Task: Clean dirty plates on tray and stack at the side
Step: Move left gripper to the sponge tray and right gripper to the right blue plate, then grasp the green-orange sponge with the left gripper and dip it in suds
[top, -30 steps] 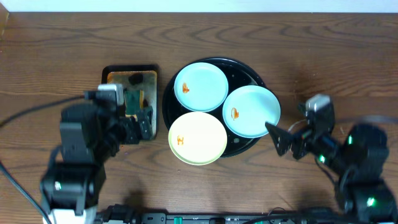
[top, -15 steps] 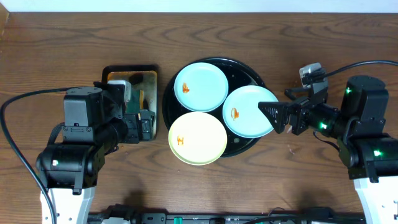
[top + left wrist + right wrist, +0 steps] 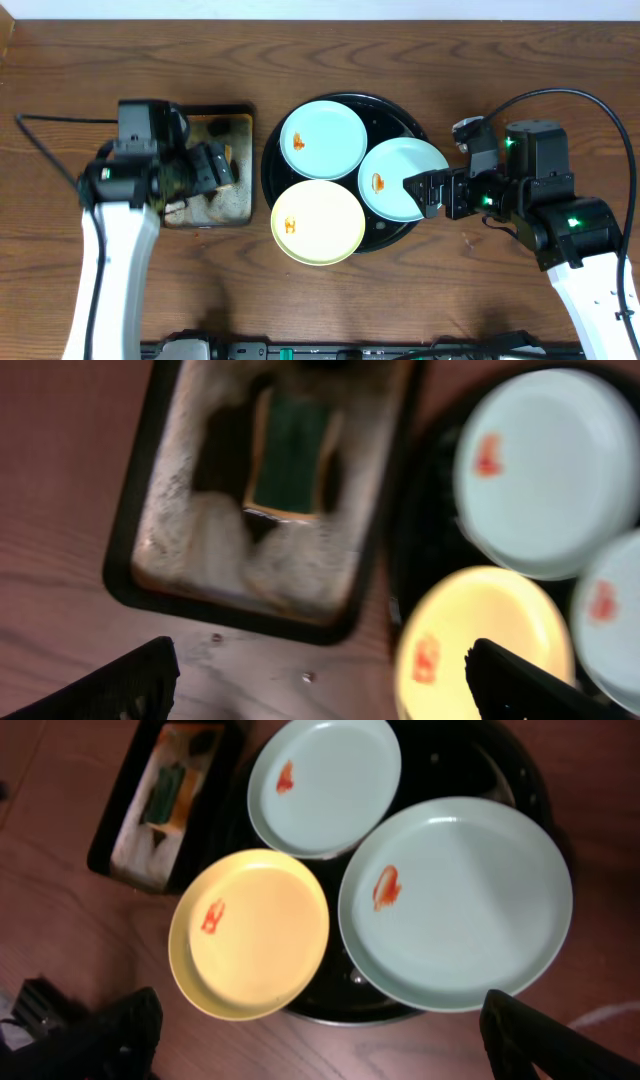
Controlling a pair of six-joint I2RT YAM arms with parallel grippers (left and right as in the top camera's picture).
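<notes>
The black tray (image 3: 400,118) holds a pale blue-green plate (image 3: 322,138) at the back and another blue-green plate (image 3: 403,178) at the right. A pale yellow plate (image 3: 318,221) lies at the front, overhanging the rim. Each has an orange smear. My left gripper (image 3: 212,170) is open and empty above the rectangular metal tray (image 3: 245,205). My right gripper (image 3: 425,192) is open and empty at the right plate's near-right edge. The right wrist view shows the yellow plate (image 3: 250,933), both blue-green plates (image 3: 325,785) (image 3: 455,900) and the open gripper (image 3: 325,1045).
A green and yellow sponge (image 3: 290,450) lies in the stained rectangular tray (image 3: 130,575), left of the black tray. The left wrist view shows the open gripper (image 3: 320,685) over wood beside the yellow plate (image 3: 480,640). Cables run from both arms.
My left gripper moved lower over the rectangular tray. My right gripper moved left, reaching the edge of the right blue-green plate. The plates have not moved.
</notes>
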